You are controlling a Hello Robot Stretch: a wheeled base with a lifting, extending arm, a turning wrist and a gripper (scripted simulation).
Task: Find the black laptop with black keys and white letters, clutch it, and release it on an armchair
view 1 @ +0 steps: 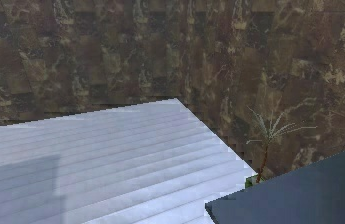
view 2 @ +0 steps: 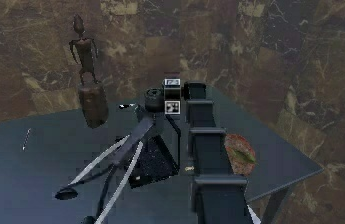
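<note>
The gripper [view 2: 150, 112], its grip impossible to tell and its load likewise, reached out over the dark surface [view 2: 30, 165], with what looked like the black laptop [view 2: 155, 160] lying just below it in the arm side view, beside the arm [view 2: 206, 150].

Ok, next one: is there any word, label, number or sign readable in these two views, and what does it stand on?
No text can be read.
The two white squares at the far end of the arm bear black marks, too small to tell as letters or numbers.
The statue, the dark table and the patterned wall show no lettering that I can make out.
</note>
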